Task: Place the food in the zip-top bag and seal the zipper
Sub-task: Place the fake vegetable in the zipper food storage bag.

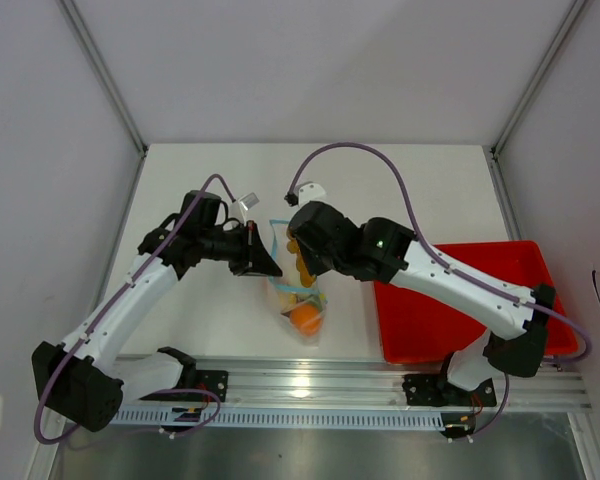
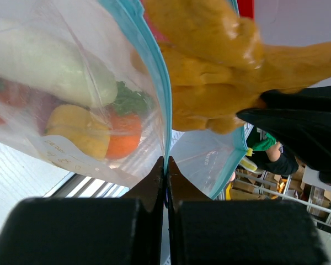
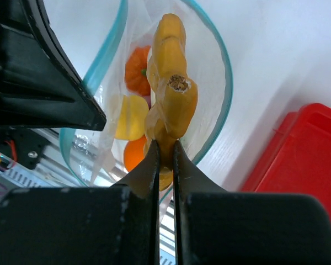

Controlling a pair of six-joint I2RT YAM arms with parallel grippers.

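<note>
The clear zip-top bag (image 1: 298,300) hangs open between my arms, its light-blue zipper (image 2: 154,66) forming a loop (image 3: 220,83). My left gripper (image 2: 166,165) is shut on the zipper edge and holds the bag up (image 1: 265,262). My right gripper (image 3: 165,152) is shut on a yellow-orange knobbly food piece (image 3: 168,72) and holds it in the bag's mouth (image 1: 302,255). Inside the bag lie an orange pumpkin (image 3: 137,69), a yellow piece (image 3: 128,116), an orange round fruit (image 1: 306,318) and a white piece (image 2: 49,66).
A red tray (image 1: 470,300) stands at the right, under the right arm. The aluminium rail (image 1: 360,385) runs along the near edge. White walls close in both sides.
</note>
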